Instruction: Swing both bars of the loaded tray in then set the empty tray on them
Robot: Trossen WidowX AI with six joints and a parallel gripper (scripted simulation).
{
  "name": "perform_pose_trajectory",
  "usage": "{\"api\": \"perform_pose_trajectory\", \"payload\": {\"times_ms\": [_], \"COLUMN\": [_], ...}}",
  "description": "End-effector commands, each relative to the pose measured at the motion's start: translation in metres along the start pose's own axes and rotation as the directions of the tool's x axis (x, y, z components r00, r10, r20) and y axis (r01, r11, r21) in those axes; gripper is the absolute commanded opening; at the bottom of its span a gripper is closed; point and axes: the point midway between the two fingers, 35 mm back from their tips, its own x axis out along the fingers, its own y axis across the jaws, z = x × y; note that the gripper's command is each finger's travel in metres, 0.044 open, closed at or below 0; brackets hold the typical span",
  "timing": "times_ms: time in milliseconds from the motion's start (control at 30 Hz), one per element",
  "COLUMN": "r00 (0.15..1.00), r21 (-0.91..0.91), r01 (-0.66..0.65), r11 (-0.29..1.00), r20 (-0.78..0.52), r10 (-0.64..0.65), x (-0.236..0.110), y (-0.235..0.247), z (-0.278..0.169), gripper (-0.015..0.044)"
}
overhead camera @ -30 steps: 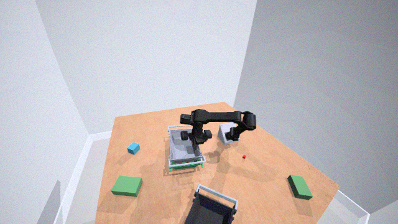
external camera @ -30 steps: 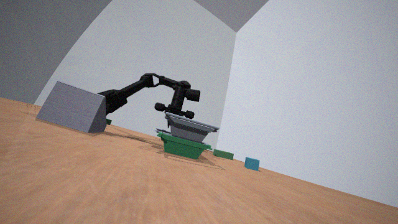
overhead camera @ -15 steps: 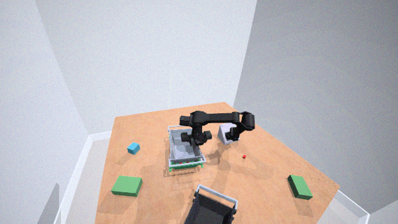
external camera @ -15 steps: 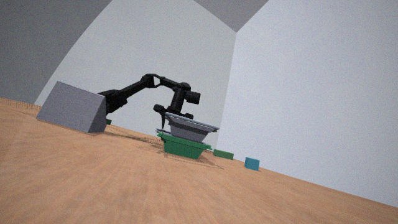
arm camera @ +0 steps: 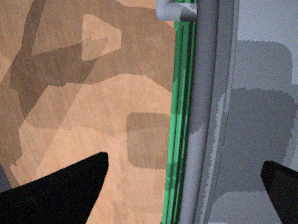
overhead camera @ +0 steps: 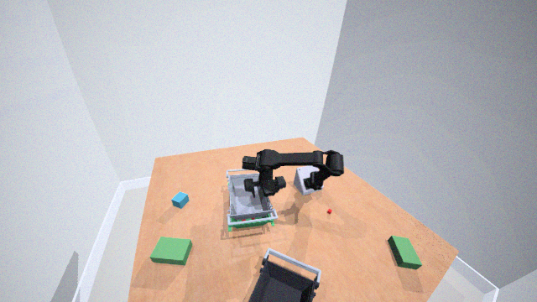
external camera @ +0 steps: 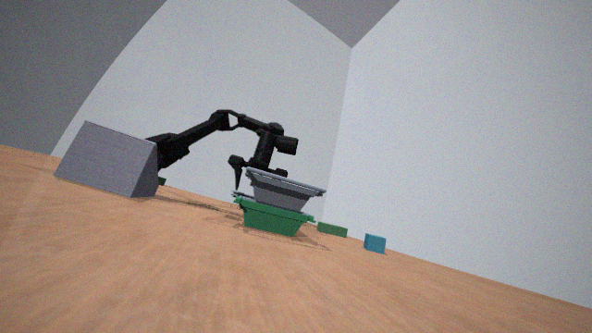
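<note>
Grey empty tray (external camera: 283, 193) sits on top of the green loaded tray (external camera: 270, 220), and from the exterior view I judge it stands high, rim well above the green rim, not sunk inside; that is the point of resting it on the wire bars. In the top view one bar (overhead camera: 252, 218) crosses under the near end of the grey tray, with red blocks (overhead camera: 247, 219) just visible below it; the far bar I cannot make out clearly. The gripper (arm camera: 182, 192) is spread nearly to its full width and has hold of nothing: in the wrist view one fingertip (arm camera: 63, 196) hangs over bare table (arm camera: 73, 96) outside the trays, the other over the grey tray's floor, with the grey side wall (arm camera: 206, 116) standing free between them, touching neither. I read the wide straddle as deliberate, giving the wall room so the tray is not dragged when I lift. The tray looks roughly level in the exterior view, allowing for the camera's slant. The stacking appears done; what is left, in my judgement, is a straight vertical retreat clear of the rim.
</note>
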Motion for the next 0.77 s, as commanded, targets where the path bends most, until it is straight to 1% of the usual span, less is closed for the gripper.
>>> {"api": "perform_pose_trajectory", "payload": {"times_ms": [0, 133, 600, 667, 700, 733], "r00": [1.0, 1.0, 0.997, 0.996, 0.997, 0.996], "r21": [0.001, 0.016, 0.112, 0.117, 0.115, 0.123], "r01": [0.001, 0.012, 0.081, 0.084, 0.081, 0.084], "r11": [1.0, 1.0, 0.99, 0.99, 0.99, 0.989], "r20": [0.0, -0.002, -0.017, -0.018, -0.013, -0.013], "r10": [-0.001, -0.012, -0.08, -0.083, -0.08, -0.083], "x": [-0.001, -0.015, -0.105, -0.109, -0.101, -0.105], "y": [0.0, -0.002, 0.002, 0.002, 0.002, 0.006], "z": [0.0, 0.0, 0.0, 0.0, 0.0, 0.0], "gripper": [0.044, 0.044, 0.044, 0.044, 0.044, 0.044]}}
